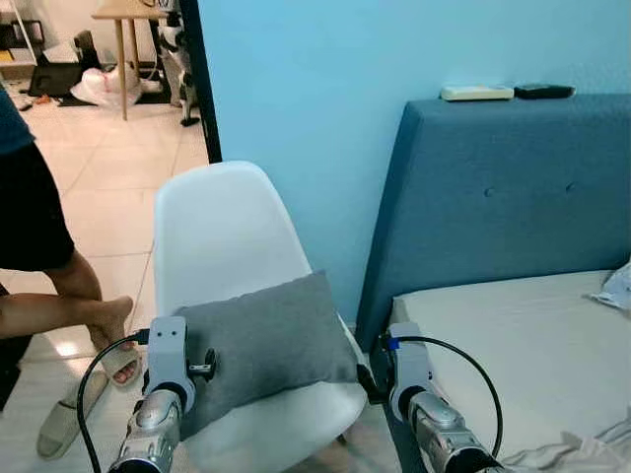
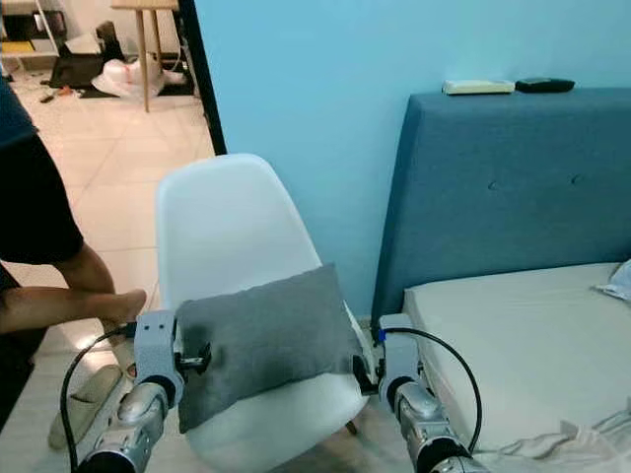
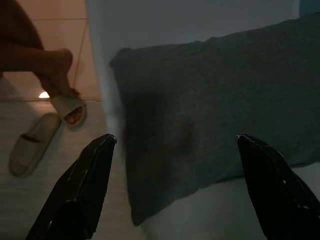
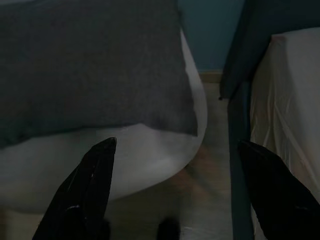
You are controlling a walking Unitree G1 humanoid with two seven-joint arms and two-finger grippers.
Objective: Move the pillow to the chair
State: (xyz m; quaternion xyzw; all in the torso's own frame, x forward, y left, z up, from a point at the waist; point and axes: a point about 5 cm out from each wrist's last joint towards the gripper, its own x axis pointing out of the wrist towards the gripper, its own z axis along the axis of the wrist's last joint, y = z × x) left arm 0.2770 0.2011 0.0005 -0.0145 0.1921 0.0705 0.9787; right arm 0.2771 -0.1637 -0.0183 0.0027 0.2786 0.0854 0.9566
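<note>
Both tools (image 3: 175, 165) (image 4: 175, 170) wide open, empty, above pillow (image 1: 266, 340) on chair (image 1: 222, 232).

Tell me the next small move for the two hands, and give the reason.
Probably draw both hands straight back from the chair. The grey pillow already lies on the white seat, leaning toward the backrest. The left hand and right hand both hang open with nothing between their fingers, so the pillow looks released and only clearing away remains.

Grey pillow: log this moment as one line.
grey rectangular fabric pillow lying on white plastic chair | left gripper open, released | right gripper open, released
</note>
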